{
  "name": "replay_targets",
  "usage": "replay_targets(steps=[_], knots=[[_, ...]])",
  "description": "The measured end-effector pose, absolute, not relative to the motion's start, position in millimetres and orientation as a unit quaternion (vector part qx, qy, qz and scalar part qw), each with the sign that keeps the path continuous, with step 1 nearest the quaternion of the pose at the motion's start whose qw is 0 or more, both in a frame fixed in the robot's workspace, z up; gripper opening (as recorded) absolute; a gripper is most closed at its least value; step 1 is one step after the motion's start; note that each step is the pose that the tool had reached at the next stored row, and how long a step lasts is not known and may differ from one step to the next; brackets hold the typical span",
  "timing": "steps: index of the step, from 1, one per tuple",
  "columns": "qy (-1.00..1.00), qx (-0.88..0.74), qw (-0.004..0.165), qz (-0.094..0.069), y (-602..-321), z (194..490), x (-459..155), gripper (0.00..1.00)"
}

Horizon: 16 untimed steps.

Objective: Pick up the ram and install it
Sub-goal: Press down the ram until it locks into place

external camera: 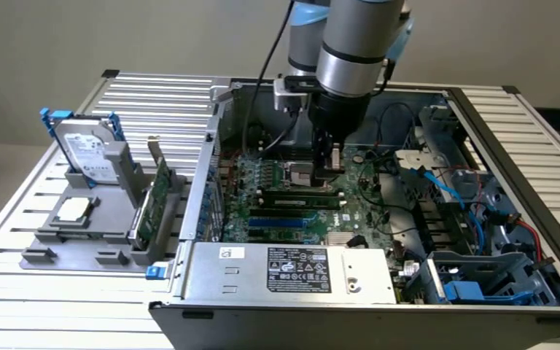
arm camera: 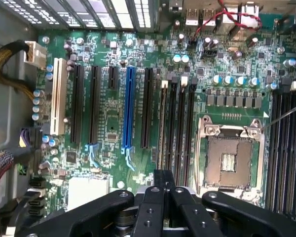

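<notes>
Gripper [arm camera: 163, 190] pressed together, holding nothing, hovering over motherboard [arm camera: 113, 113] memory slots [arm camera: 177, 128], likely pressing the ram seated.

The end effector [arm camera: 162, 190] hangs over a green motherboard [arm camera: 108, 106] with its black fingers [arm camera: 149, 207] pressed together. Its tip sits above narrow black memory slots [arm camera: 176, 133]. A blue slot [arm camera: 129, 108] lies just to one side, an open CPU socket [arm camera: 230, 158] to the other.
</notes>
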<state>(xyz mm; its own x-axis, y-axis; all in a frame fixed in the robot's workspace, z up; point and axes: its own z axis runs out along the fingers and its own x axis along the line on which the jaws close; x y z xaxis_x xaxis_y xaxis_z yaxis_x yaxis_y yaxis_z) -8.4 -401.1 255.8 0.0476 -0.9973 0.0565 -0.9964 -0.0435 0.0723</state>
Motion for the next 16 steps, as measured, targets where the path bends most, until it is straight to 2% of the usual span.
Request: replay_targets(steps=[16], knots=[[-0.690, 0.722, 0.041, 0.000, -403.3, 238.7, -2.4, 0.11]])
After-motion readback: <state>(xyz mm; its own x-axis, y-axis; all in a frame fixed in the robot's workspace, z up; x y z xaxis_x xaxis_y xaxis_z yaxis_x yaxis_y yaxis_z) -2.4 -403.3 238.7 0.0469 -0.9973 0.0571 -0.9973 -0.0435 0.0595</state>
